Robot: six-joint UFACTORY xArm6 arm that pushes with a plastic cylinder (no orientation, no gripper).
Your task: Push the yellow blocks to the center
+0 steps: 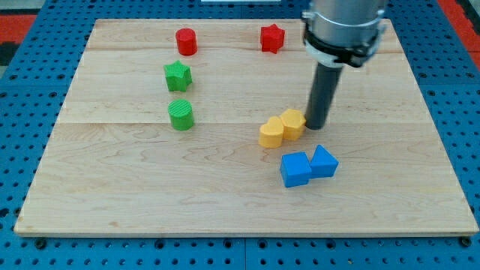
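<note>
Yellow blocks [282, 127] — beside my tip [316, 124]

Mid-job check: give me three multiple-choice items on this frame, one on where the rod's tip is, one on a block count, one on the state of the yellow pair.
1. Where is my tip?
A. At the view's right of the yellow blocks
B. Beside the green cylinder
C. Between the red blocks

2. How many blocks lie on the wooden board?
A. Six
B. Eight
C. Ten

3. How do the yellow blocks stand?
A. Far apart
B. Stacked
C. Side by side, touching

Key: 1 A, the tip stands just right of the yellow hexagonal block. 2 B, two each of red, green, yellow, blue. 3 C, it abuts the yellow rounded block.
</note>
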